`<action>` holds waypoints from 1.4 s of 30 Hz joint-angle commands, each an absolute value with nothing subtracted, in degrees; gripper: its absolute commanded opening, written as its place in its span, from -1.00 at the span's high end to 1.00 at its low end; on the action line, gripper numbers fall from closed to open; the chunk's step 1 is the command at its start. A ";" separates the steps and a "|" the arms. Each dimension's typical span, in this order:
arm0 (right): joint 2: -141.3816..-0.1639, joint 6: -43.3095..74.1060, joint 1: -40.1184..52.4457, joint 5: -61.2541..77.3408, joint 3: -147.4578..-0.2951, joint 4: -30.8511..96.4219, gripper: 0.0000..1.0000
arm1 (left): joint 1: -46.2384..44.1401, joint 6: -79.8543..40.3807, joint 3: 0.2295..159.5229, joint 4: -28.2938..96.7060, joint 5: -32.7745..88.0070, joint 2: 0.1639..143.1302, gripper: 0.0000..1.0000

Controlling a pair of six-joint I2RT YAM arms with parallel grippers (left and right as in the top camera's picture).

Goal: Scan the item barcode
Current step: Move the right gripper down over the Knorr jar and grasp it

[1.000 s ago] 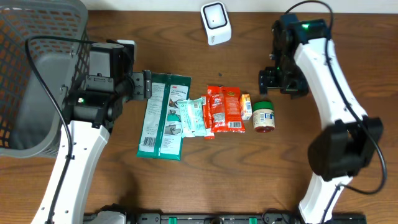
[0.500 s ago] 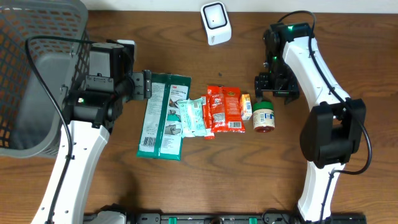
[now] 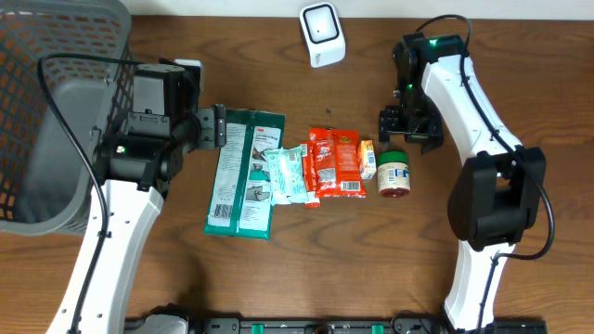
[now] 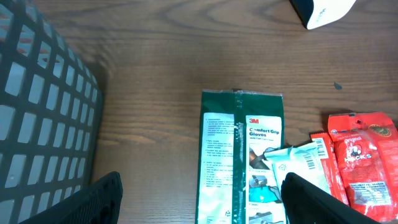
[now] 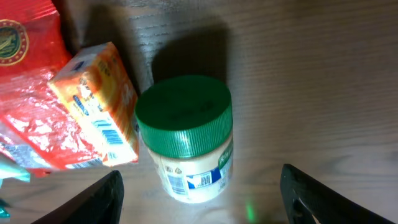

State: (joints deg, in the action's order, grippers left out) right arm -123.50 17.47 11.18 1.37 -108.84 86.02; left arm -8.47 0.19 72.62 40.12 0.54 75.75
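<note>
1. Right gripper (image 3: 408,130) is hovering directly over the jar (image 5: 186,140), jaws standing wide and gripping nothing; this is judged to be the line-up for a descent onto it.
2. Left gripper (image 3: 219,127) is hanging at the far end of the gloves pack (image 3: 246,176), jaws likewise spread and empty, apparently clear of the working arm.
3. Basket (image 3: 56,111) is sitting at the left edge, probably to receive scanned goods.
4. Gloves pack is lying flat, heading a row of goods across the table (image 3: 278,269).
5. Red packets (image 3: 336,162) are overlapping at mid-row.
6. Scanner (image 3: 322,34) is standing at the far edge, well apart from the row, so an item will need carrying to it.
7. Jar is closing the row's right end, just beside the orange box (image 5: 99,102). It appears to be lying on its side, showing a ribbed green lid, pale contents and a small-printed label; its barcode is in view.
8. Orange box is showing a barcode on its upper face.
</note>
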 commanded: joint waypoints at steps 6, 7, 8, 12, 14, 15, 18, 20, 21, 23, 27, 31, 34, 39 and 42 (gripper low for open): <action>-124.20 18.68 11.33 1.58 -99.85 80.07 -0.41 | -8.45 -0.10 72.71 40.27 0.25 75.94 -0.64; -124.20 18.68 11.33 1.58 -98.74 78.61 -0.38 | -8.45 -0.10 72.71 40.27 0.25 75.94 -0.65; -124.20 18.79 11.33 1.61 -97.38 76.93 -0.37 | -8.45 -0.10 72.71 40.27 0.25 75.92 -0.65; -124.20 18.85 11.33 1.61 -94.89 74.17 -0.36 | -8.45 -0.10 72.71 40.27 0.25 75.94 -0.64; -124.20 18.83 11.33 1.61 -94.67 73.95 -0.35 | -8.45 -0.10 72.71 40.27 0.25 75.92 -0.64; -124.20 18.83 11.33 1.61 -94.67 73.97 -0.34 | -8.45 -0.10 72.71 40.27 0.25 75.94 -0.64; -124.20 18.83 11.22 1.61 -94.67 73.97 -0.35 | -8.45 -0.10 72.71 40.27 0.25 75.94 -0.64; -124.20 18.83 11.16 1.58 -94.67 73.97 -0.34 | -8.45 -0.08 72.71 40.27 0.25 75.94 -0.64; -124.20 18.83 11.14 1.58 -94.67 73.95 -0.35 | -8.45 -0.10 72.71 40.27 0.23 75.92 -0.64; -124.20 18.83 11.14 1.58 -94.67 73.84 -0.38 | -8.45 -0.10 72.71 40.27 0.25 75.94 -0.64; -124.20 18.83 11.14 1.58 -94.02 72.97 -0.47 | -8.45 -0.10 72.71 40.27 0.23 75.94 -0.64; -124.20 18.83 11.14 1.58 -92.33 71.94 -0.52 | -8.45 -0.08 72.71 40.27 0.25 75.94 -0.64; -124.20 18.81 11.11 1.58 -92.05 71.44 -0.44 | -8.45 -0.10 72.71 40.27 0.25 75.94 -0.64; -124.18 18.57 10.46 1.58 -93.34 71.99 -0.28 | -8.45 -0.10 72.71 40.27 0.23 75.92 -0.64; -124.07 17.91 9.74 1.58 -94.70 73.21 -0.16 | -8.45 -0.10 72.71 40.27 0.23 75.92 -0.65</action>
State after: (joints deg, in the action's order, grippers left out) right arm -123.55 18.63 10.94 1.74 -92.73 72.44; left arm -8.47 0.19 72.62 40.12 0.51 75.75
